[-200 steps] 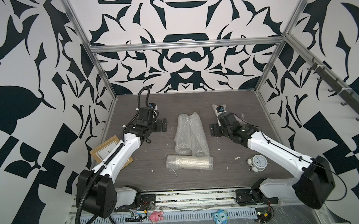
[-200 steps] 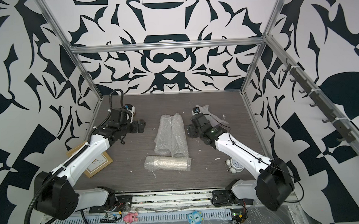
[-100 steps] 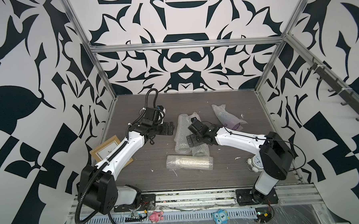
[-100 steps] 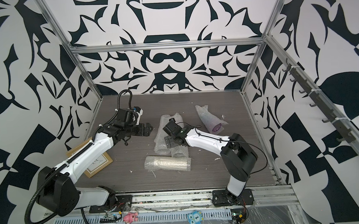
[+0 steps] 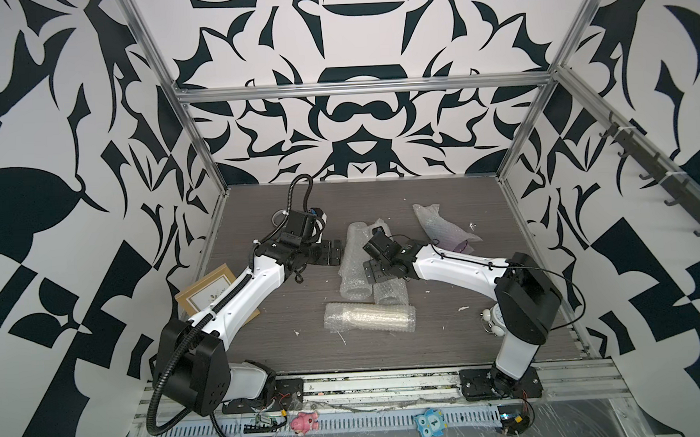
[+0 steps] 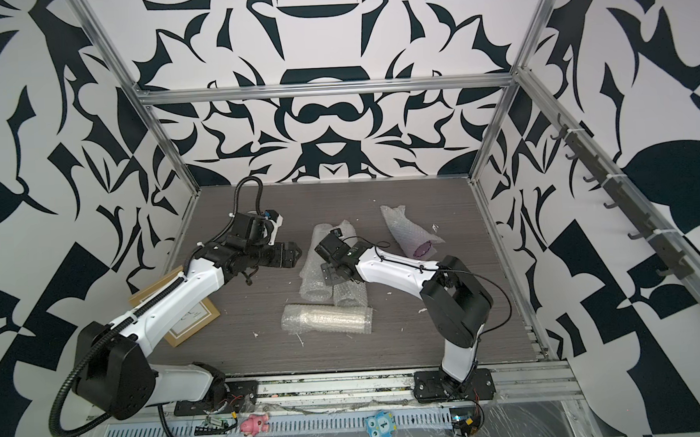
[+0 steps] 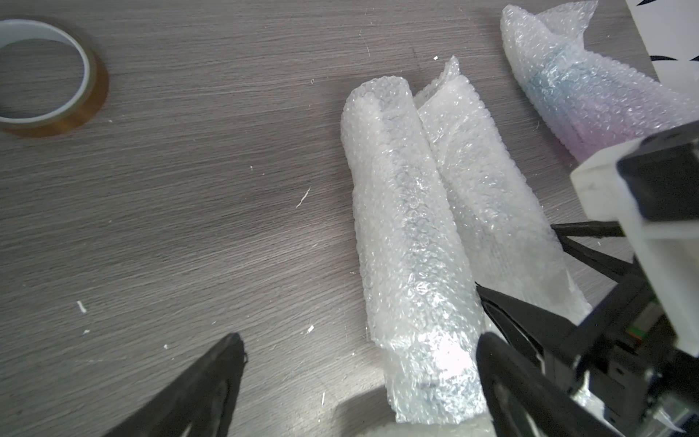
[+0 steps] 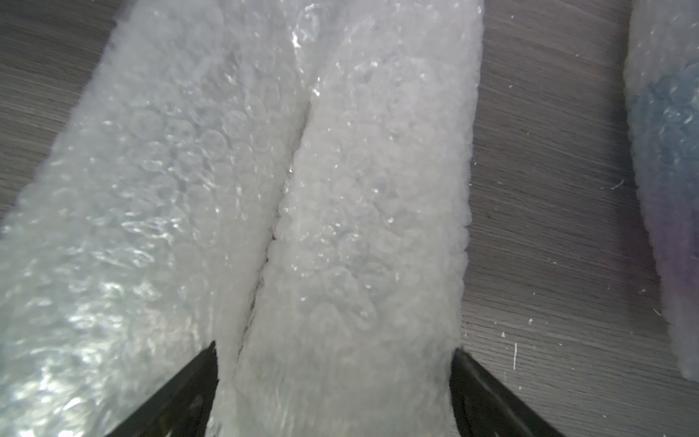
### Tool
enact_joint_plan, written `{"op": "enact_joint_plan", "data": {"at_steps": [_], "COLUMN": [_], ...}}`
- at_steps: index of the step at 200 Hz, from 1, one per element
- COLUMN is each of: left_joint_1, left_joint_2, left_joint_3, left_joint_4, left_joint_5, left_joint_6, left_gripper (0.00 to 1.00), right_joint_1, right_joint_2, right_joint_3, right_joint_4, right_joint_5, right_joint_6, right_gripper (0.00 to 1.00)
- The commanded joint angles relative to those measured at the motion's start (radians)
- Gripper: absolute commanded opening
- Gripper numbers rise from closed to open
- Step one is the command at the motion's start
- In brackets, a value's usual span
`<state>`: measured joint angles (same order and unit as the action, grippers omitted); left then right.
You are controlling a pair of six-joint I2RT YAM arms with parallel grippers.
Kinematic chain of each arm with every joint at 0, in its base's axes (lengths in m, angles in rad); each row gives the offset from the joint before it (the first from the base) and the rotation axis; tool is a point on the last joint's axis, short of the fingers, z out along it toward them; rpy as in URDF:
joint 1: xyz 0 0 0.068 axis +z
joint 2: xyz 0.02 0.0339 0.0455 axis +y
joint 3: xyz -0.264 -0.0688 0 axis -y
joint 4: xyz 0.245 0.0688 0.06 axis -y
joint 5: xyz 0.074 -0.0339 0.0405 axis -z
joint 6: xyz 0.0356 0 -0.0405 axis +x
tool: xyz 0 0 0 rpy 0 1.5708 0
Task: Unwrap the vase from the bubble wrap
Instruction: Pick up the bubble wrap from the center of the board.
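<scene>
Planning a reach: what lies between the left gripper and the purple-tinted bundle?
Two bubble wrap rolls side by side, the right gripper straddling the farther one; the left wrist view shows it.

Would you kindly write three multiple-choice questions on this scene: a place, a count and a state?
1. Where does the picture frame lie? A on the wall hooks; B beside the left arm; C against the far wall.
2. How many bubble wrap bundles lie on the table? A two; B six; C four.
3. How is the right claw? A open astride a roll; B shut on the frame; C out of view.
B: the left arm partly covers it. C: two side by side, one crosswise, one purple-tinted farther right. A: its fingers flank a roll in the right wrist view.
</scene>
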<state>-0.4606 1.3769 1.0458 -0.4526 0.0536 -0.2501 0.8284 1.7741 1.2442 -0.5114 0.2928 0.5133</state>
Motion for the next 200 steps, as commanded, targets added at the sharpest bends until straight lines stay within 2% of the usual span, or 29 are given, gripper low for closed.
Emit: {"op": "enact_joint_plan", "data": {"at_steps": [1,44,151,171,185,196,200], "left_joint_1": [-0.004,-0.004,-0.007,-0.009,-0.011,-0.015,-0.016], "left_joint_2": [0.020,0.048,0.077,0.084,0.089,0.095,0.098], "left_joint_3": [0.035,0.051,0.065,0.066,0.066,0.067,0.066], "left_joint_4": [-0.042,-0.053,-0.069,-0.073,-0.074,-0.077,-0.079], "left_joint_5": [0.015,0.023,0.022,0.020,0.015,0.011,0.011], "left_joint_6": [-0.018,-0.020,-0.018,-0.017,-0.018,-0.018,-0.018], "left_gripper": [0.99,0.99,0.99,0.99,0.99,0.99,0.99], "right_joint_1": [-0.013,-0.075,-0.082,-0.093,-0.114,-0.133,-0.140], "right_joint_2": [-0.024,-0.056,0.140,0.130,0.102,0.070,0.057], "right_joint_3": [0.019,-0.056,0.107,0.097,0.064,0.028,0.013], "right_joint_4": [0.024,0.110,-0.022,-0.017,0.008,0.037,0.047], "right_joint_5": [0.010,-0.076,-0.044,-0.057,-0.083,-0.089,-0.126], "right_joint_6": [0.004,0.025,0.027,0.030,0.032,0.036,0.036], "right_gripper": [0.96,0.95,0.91,0.83,0.68,0.62,0.61]}}
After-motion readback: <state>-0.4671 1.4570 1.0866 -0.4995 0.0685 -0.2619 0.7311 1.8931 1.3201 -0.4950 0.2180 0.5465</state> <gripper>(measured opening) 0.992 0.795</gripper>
